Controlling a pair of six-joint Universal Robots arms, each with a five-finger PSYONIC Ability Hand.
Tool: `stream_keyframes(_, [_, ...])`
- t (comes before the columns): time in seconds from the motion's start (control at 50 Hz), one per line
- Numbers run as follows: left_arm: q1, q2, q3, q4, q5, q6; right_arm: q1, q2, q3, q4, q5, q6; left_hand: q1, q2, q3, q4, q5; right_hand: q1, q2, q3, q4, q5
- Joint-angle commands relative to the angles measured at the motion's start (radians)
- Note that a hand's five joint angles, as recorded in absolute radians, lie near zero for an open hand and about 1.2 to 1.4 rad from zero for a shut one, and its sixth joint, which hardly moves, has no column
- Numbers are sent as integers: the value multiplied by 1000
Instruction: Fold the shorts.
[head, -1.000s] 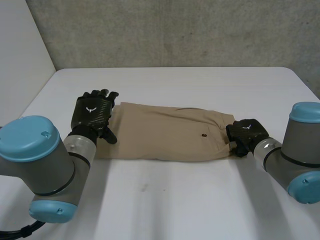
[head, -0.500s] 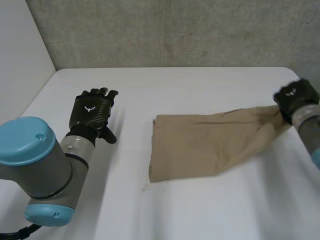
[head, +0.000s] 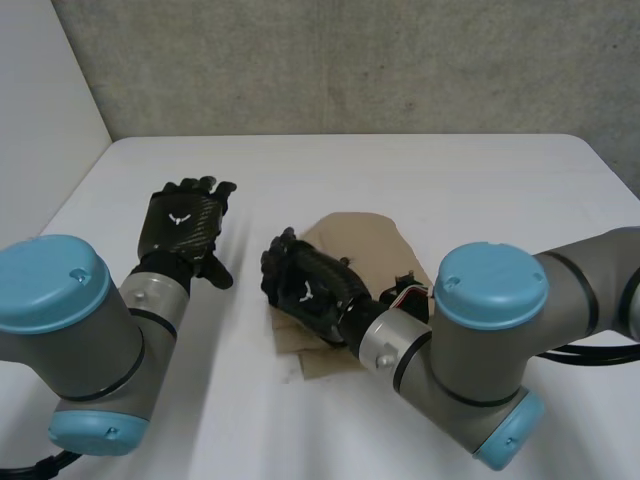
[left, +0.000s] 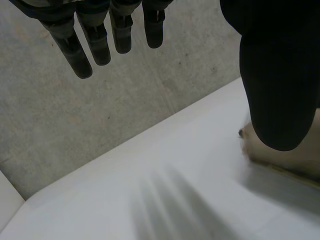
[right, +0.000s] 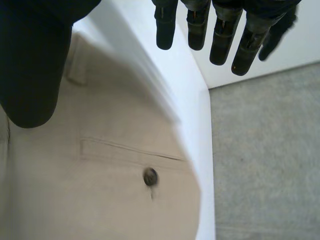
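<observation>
Shorts: tan shorts lie near the middle of the white table, gathered into a short, rounded heap with a lower layer sticking out at the near edge.
Cloth detail: in the right wrist view a welt pocket runs across the fabric, with a dark button just below it; the cloth looks smooth there.
Right hand: the right hand sits at the shorts' left edge, over the cloth, back upward.
Right fingers: its fingers are straight and spread from the thumb, with nothing clasped between them; the shorts lie under the palm.
Contact: whether the palm presses the cloth or hangs just above it is hard to make out from the head view.
Right arm: the right arm reaches across the near right part of the shorts and covers it.
Left hand: the left hand is over bare table to the left of the shorts, apart from them.
Left fingers: its fingertips are extended and relaxed, grasping nothing; a corner of the tan cloth shows beside its thumb in the left wrist view.
Background: a grey concrete wall stands behind the table.
</observation>
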Motion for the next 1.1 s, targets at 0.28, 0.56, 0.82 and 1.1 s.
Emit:
stream_keyframes(0.28, [-207,-206,376,-197,27,-11,-279,-7,-171,288,44,868,-11,-25,-34,-24,-42,-33,-52,-42,-66,-72])
stream_keyframes(0.56, [-230,-476,582,-502,24,-71,-313,190,-310,455,129,716,-14,-28,-37,-27,-45,-33,-52,-42,-66,-72])
stream_keyframes(0.82, [-221,-351,559,-510,30,-75,-319,99,-298,452,172,637,-18,-32,-40,-31,-49,-33,-52,-42,-66,-72])
stream_keyframes(1.1, [-66,111,554,-618,30,-75,-324,-298,-270,357,388,864,-11,-25,-34,-24,-42,-33,-52,-42,-66,-72])
